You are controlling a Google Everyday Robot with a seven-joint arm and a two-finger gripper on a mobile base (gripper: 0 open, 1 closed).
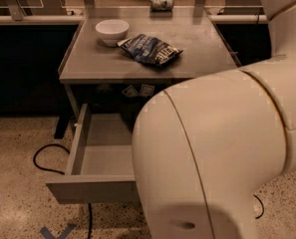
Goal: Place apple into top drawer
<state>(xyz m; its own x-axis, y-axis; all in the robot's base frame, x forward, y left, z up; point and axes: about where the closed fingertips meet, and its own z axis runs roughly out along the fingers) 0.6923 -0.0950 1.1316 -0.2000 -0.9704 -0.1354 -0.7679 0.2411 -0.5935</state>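
The top drawer (103,156) is pulled open below the grey tabletop (97,63), and the part of its inside that I can see holds nothing. Its front panel (87,190) faces the camera, and the right half of the drawer is hidden behind my large white arm (212,153). The apple is out of view. My gripper is also out of view, and only the arm's upper links fill the right side of the frame.
A white bowl (111,31) and a dark blue chip bag (150,49) lie on the tabletop. A can (161,3) lies on its side at the far edge. A black cable (44,158) runs over the speckled floor to the left of the drawer.
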